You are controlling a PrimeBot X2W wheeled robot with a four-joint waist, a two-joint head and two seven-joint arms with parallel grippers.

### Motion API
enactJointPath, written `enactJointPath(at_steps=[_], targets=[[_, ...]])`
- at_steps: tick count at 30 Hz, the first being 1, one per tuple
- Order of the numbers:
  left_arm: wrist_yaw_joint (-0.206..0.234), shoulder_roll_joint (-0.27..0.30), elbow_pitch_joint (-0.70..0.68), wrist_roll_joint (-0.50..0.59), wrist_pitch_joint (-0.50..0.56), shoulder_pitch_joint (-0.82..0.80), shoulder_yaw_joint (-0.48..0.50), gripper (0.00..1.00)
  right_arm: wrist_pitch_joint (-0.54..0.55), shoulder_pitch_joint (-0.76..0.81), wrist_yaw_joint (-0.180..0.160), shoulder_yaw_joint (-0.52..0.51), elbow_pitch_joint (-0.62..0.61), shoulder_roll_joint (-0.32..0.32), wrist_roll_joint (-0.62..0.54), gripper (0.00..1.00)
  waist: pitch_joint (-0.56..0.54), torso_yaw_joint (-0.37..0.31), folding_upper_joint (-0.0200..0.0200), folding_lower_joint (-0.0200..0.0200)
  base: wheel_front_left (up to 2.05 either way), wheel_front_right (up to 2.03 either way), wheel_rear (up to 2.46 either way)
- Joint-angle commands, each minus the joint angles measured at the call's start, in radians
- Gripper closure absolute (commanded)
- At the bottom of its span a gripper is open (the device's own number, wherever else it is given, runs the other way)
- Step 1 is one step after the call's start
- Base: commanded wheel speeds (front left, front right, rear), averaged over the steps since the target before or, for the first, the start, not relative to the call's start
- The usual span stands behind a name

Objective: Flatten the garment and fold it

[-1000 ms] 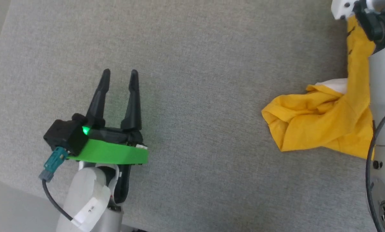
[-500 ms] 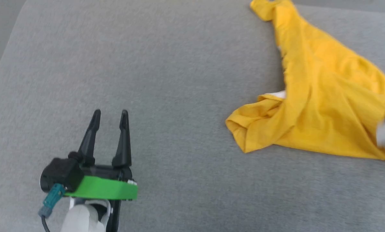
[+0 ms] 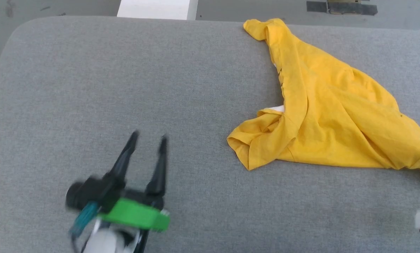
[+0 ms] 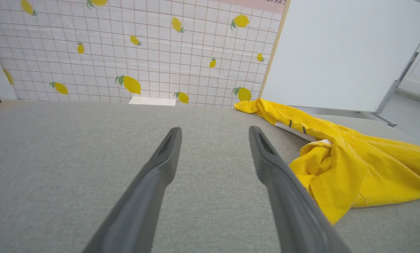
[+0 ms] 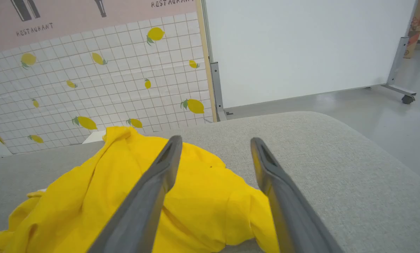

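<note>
Your left gripper (image 4: 214, 130) has its two long dark fingers (image 4: 153, 182) spread wide and released, with nothing between them but the bare grey fabric tabletop (image 3: 125, 70). In the head view this gripper sits low on the left, slightly blurred, with a green collar (image 3: 136, 218) behind the fingers. There is a clear stretch of grey between it and the cloth to its right. Your right gripper (image 5: 216, 139) is spread just as wide and grasps nothing. Its fingers point out over the garment (image 3: 336, 116), one crossing the yellow fabric in the right wrist view and the other running along the cloth's edge towards open grey surface. You cannot tell from that view whether the tips touch the cloth. The garment, mustard yellow, lies rumpled and unfolded on the right half of the table. One narrow end reaches the far edge, the wide part fans out towards the right edge of the head view, and a bunched, doubled-over corner points towards the table's middle. A white patch (image 3: 277, 108) peeks out at the fold, and the left wrist view shows small black stripes (image 4: 291, 123) near the far end. Beyond the table stand a tiled wall with a lemon print (image 4: 125, 52) and a plain white panel (image 5: 301, 45) on a wheeled metal frame.
</note>
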Motion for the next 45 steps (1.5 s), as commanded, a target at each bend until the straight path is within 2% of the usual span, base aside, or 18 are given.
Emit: enactJointPath(at_steps=[1, 5, 9, 13, 14, 19, 20, 21, 23, 29, 33, 37, 41, 45], targets=[[-0.007, 0.024, -0.007, 0.006, 0.023, -0.066, -0.03, 0.0, 0.003, -0.033, -0.001, -0.006, -0.023, 0.0, -0.009, 0.0, 0.02, 0.006, -0.0001, 0.0001, 0.0, 0.0, 0.0], [-0.007, 0.118, 0.037, -0.03, 0.216, -0.263, -0.243, 0.0, 0.037, -0.075, -0.001, -0.024, -0.1, 0.0, -0.018, 0.0, 0.073, 0.012, -0.0001, 0.0001, 0.0, 0.0, 0.0], [-0.007, 0.165, 0.088, -0.102, 0.339, -0.414, -0.408, 0.0, 0.061, -0.095, -0.001, -0.018, -0.136, 0.0, -0.02, 0.0, 0.12, 0.003, -0.0001, 0.0001, 0.0, 0.0, 0.0], [-0.007, 0.198, 0.166, -0.151, 0.401, -0.523, -0.515, 0.0, 0.074, -0.108, -0.001, -0.007, -0.149, 0.0, -0.015, 0.0, 0.163, -0.015, -0.0001, 0.0001, 0.0, 0.0, 0.0], [-0.007, 0.213, 0.231, -0.178, 0.421, -0.58, -0.569, 0.0, 0.077, -0.114, -0.001, 0.002, -0.15, 0.0, -0.011, 0.0, 0.191, -0.032, -0.0001, 0.0001, 0.0, 0.0, 0.0], [-0.007, 0.224, 0.318, -0.208, 0.416, -0.643, -0.629, 0.0, 0.073, -0.122, -0.001, 0.008, -0.146, 0.0, -0.008, 0.0, 0.221, -0.051, -0.0001, 0.0001, 0.0, 0.0, 0.0], [-0.007, 0.222, 0.333, -0.215, 0.406, -0.652, -0.636, 0.55, 0.072, -0.124, -0.001, 0.009, -0.145, 0.0, -0.007, 0.0, 0.225, -0.053, -0.0001, 0.0001, 0.0, 0.0, 0.0], [-0.007, 0.22, 0.345, -0.22, 0.397, -0.658, -0.639, 1.0, 0.07, -0.125, -0.001, 0.008, -0.143, 0.0, -0.007, 0.0, 0.227, -0.054, -0.0001, 0.0001, 0.0, 0.0, 0.0], [-0.007, 0.216, 0.372, -0.235, 0.387, -0.666, -0.655, 1.0, 0.068, -0.126, -0.001, 0.009, -0.14, 0.0, -0.006, 0.0, 0.228, -0.055, -0.0001, 0.0001, 0.0, 0.0, 0.0], [-0.004, 0.209, 0.377, -0.303, 0.312, -0.645, -0.621, 1.0, 0.069, -0.129, -0.001, 0.005, -0.13, 0.0, -0.012, 0.0, 0.189, -0.028, -0.0001, 0.0001, 0.0, 0.0, 0.0], [0.025, 0.236, 0.298, -0.374, 0.257, -0.587, -0.543, 1.0, 0.076, -0.124, -0.001, 0.005, -0.123, 0.0, -0.016, 0.0, 0.139, -0.001, -0.0001, 0.0001, 0.0, 0.0, 0.0], [0.084, 0.292, 0.151, -0.484, 0.229, -0.472, -0.427, 1.0, 0.088, -0.108, -0.001, 0.001, -0.117, 0.0, -0.016, 0.0, 0.094, 0.021, -0.0001, 0.0001, 0.0, 0.0, 0.0], [0.176, 0.363, -0.005, -0.599, 0.211, -0.292, -0.293, 1.0, 0.099, -0.089, -0.001, -0.001, -0.117, 0.0, -0.012, 0.0, 0.074, 0.032, -0.0001, 0.0001, 0.0, 0.0, 0.0], [0.26, 0.364, -0.071, -0.742, 0.156, -0.08, -0.151, 1.0, 0.114, -0.072, -0.001, -0.006, -0.116, 0.0, -0.011, 0.0, 0.073, 0.037, -0.0001, 0.0001, 0.0, 0.0, 0.0]])
